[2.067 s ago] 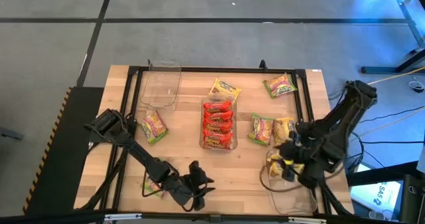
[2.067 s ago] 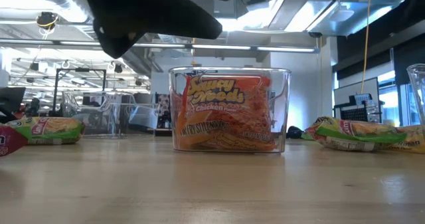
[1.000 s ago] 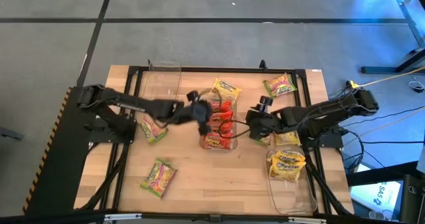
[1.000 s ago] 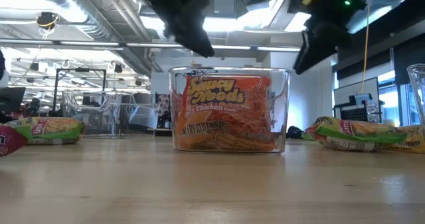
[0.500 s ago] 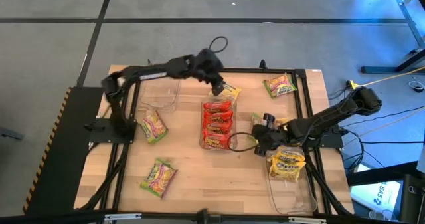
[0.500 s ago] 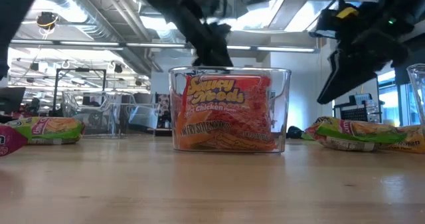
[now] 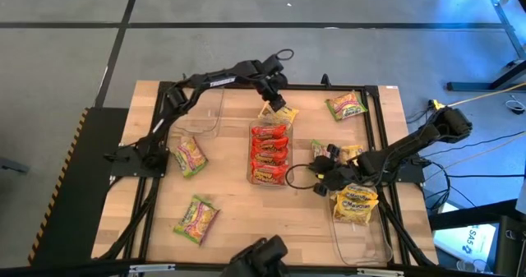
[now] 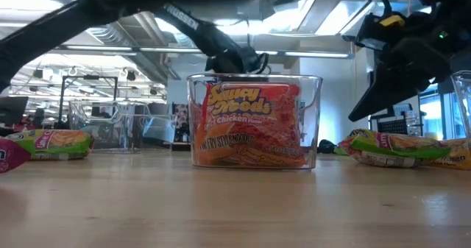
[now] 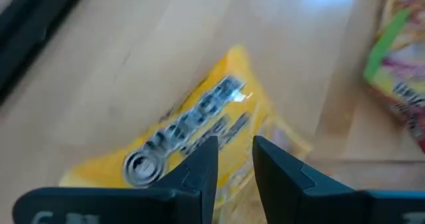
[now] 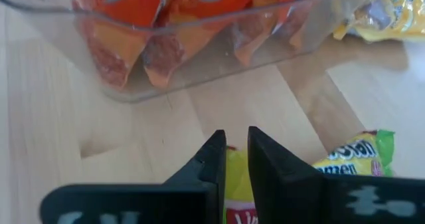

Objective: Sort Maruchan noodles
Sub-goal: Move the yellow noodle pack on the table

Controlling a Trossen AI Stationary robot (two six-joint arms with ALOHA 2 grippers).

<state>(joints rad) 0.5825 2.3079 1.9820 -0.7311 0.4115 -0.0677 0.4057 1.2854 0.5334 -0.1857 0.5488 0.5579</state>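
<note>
I'm stretched right across the table, my left gripper (image 7: 277,106) out at twelve o'clock, fingers pinched narrow in the air above the yellow packet (image 7: 280,111) just past the far end of the middle tray (image 7: 270,181). From the wrist the yellow wrapper (image 9: 192,127) fills the space ahead, my two fingertips (image 9: 202,159) close together over it, a small slit between them, a green-edged packet (image 9: 398,71) off to the side. My right gripper (image 7: 322,167) is down at three o'clock of the middle tray, jaws nearly shut in the air above a green and yellow packet (image 10: 345,159) lying there on the wood, the tray of red packets (image 10: 186,24) just ahead of it. Red packets (image 7: 269,152) fill that middle tray in a row. A yellow packet (image 7: 356,203) sits in the right tray (image 7: 362,242) at five o'clock. Another green one (image 7: 347,106) lies at two o'clock, one (image 7: 190,155) at nine, one (image 7: 196,219) at seven. The left tray (image 7: 200,108) at eleven o'clock is clear plastic
</note>
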